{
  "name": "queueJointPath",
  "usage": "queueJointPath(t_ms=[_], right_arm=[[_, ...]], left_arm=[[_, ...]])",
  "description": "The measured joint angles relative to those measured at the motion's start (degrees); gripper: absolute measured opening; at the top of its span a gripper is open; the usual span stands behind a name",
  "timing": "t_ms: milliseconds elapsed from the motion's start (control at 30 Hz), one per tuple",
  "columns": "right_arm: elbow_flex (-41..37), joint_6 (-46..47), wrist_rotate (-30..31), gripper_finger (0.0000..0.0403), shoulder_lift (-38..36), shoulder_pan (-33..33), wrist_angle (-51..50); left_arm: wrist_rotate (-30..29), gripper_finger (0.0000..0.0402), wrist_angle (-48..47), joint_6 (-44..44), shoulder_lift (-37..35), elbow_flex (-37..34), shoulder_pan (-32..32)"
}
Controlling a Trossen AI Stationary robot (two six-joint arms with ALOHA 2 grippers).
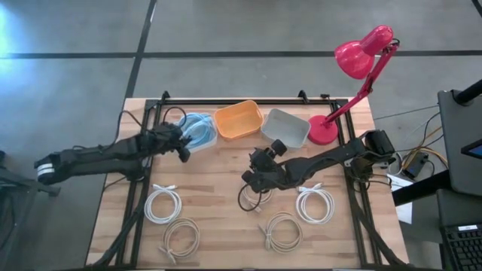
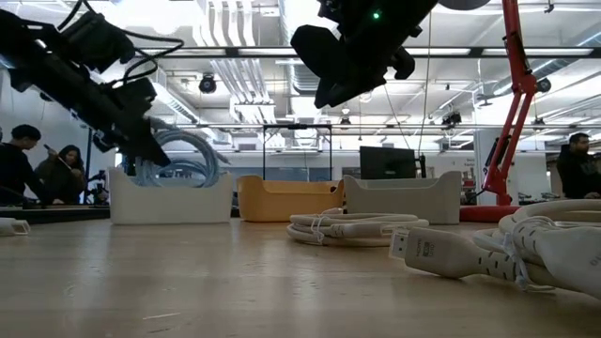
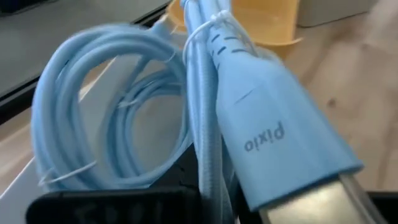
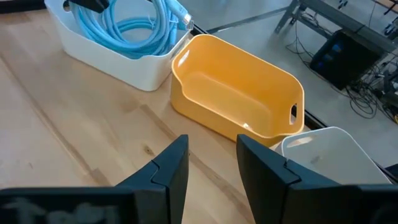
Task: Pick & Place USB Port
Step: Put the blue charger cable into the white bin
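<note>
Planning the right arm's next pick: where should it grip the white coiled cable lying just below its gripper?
Judging from the high view, grip the white coiled cable across one side of its loop, coming straight down. It lies flat on the table, and the right gripper hangs open above it.

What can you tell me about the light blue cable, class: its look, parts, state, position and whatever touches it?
The light blue cable is a braided-looking cord wound into a loose coil, tied with a thin white twist tie. Its plug has a smooth blue housing printed "Pixlo" and a metal tip. It hangs partly inside the white bin at the table's far left, beside the orange bin. The left pincer is shut on the cable near the plug, holding it over the bin's rim.
</note>
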Motion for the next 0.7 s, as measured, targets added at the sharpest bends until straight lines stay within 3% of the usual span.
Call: queueJointPath(t_ms=[333,700], right_arm=[[0.0,0.1,0.0,0.0121,0.0,0.0,0.0],[0.0,0.3,0.0,0.0132,0.0,0.0,0.0]], left_arm=[[-2.6,0.0071,-0.7,-2.9,0.0,-0.7,0.0],[-5.3,0.018,-0.8,-1.1,-0.1,-0.7,0.0]])
